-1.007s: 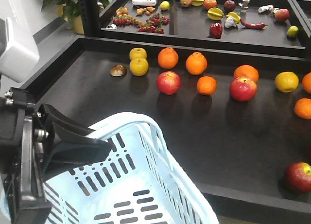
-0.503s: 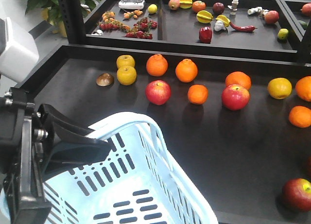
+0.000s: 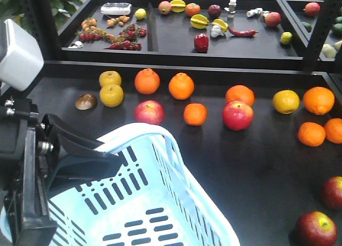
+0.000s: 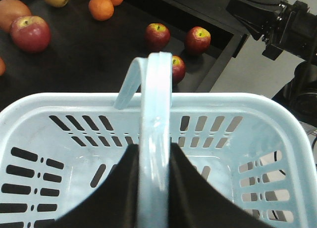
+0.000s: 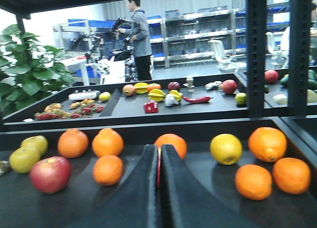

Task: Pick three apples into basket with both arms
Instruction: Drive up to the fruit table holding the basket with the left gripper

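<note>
Nothing is in yet: left fingers [image 4: 115, 198] clench the empty basket [image 3: 176, 168] by its handle [image 4: 156, 139]; right fingers [image 5: 141, 193] are pressed together, bare; apples [image 3: 238, 115] lie at twelve o'clock.

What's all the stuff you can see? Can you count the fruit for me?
apples: four in the front view, red, on the near shelf
oranges: seven, orange, same shelf
yellow fruits: three, yellow, same shelf
brown thing: one, brown, beside the left yellow fruits
basket: one, pale blue, front left, no fruit seen inside
back tray: one, black, holding mixed small produce
plant: one, green, far left
person: one, grey top, background
left gripper: one, black, shut on the basket
right gripper: one, black, shut, empty
</note>
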